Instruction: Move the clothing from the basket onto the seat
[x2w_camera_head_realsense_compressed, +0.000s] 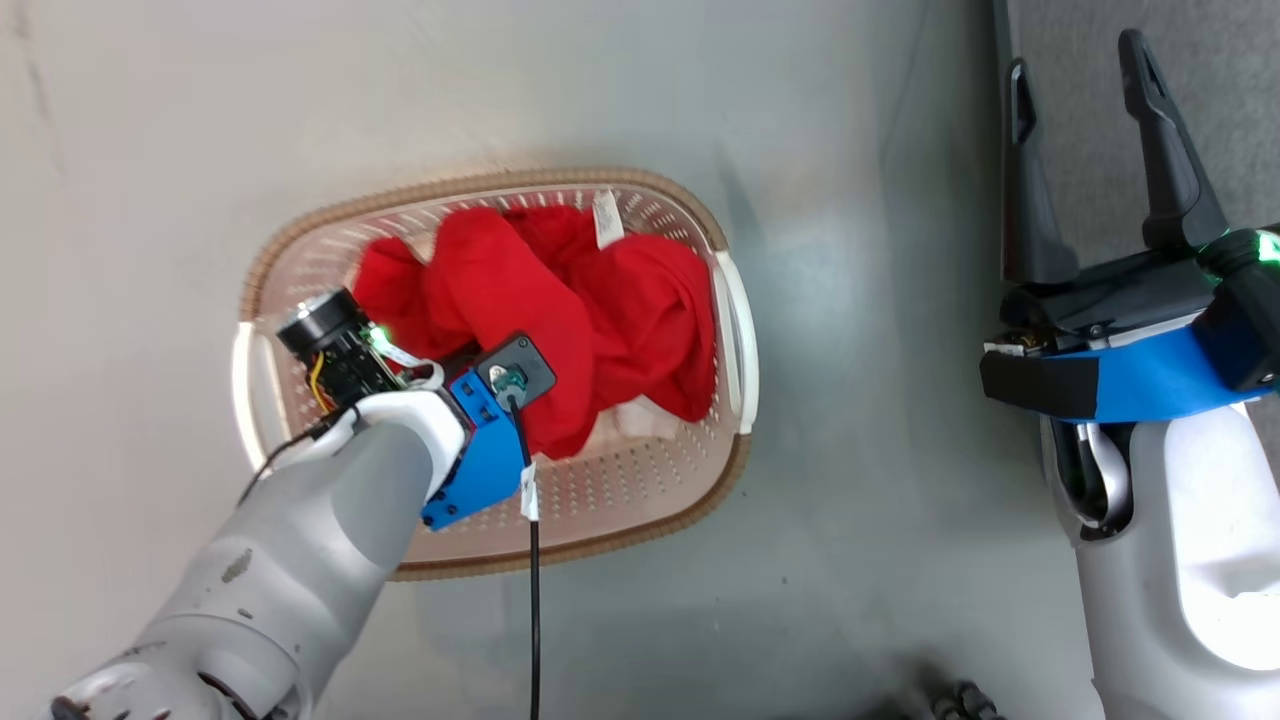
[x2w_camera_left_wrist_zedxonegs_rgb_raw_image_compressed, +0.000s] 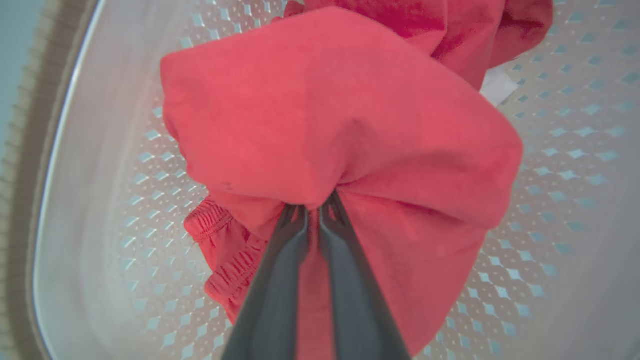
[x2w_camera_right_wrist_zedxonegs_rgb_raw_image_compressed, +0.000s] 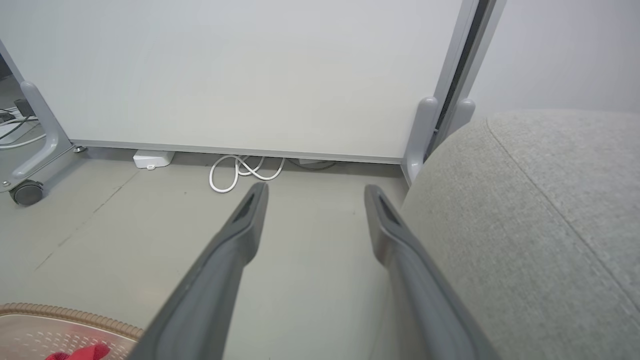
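Clothing (x2w_camera_head_realsense_compressed: 560, 300), bright red and bunched, lies heaped inside the basket (x2w_camera_head_realsense_compressed: 480, 185), which stands on the grey floor (x2w_camera_head_realsense_compressed: 850, 300). A white label (x2w_camera_head_realsense_compressed: 607, 220) shows at the heap's far edge. The left tool (x2w_camera_left_wrist_zedxonegs_rgb_raw_image_compressed: 312, 210) reaches down into the basket, its two dark fingers clenched on a fold of the red fabric, which puckers around their tips. The right tool (x2w_camera_head_realsense_compressed: 1075, 55) hangs well apart from the basket, fingers spread with nothing between them, just beside the grey seat (x2w_camera_right_wrist_zedxonegs_rgb_raw_image_compressed: 525, 225). A white cable (x2w_camera_right_wrist_zedxonegs_rgb_raw_image_compressed: 240, 172) lies looped on the floor by a pale panel (x2w_camera_right_wrist_zedxonegs_rgb_raw_image_compressed: 250, 75).
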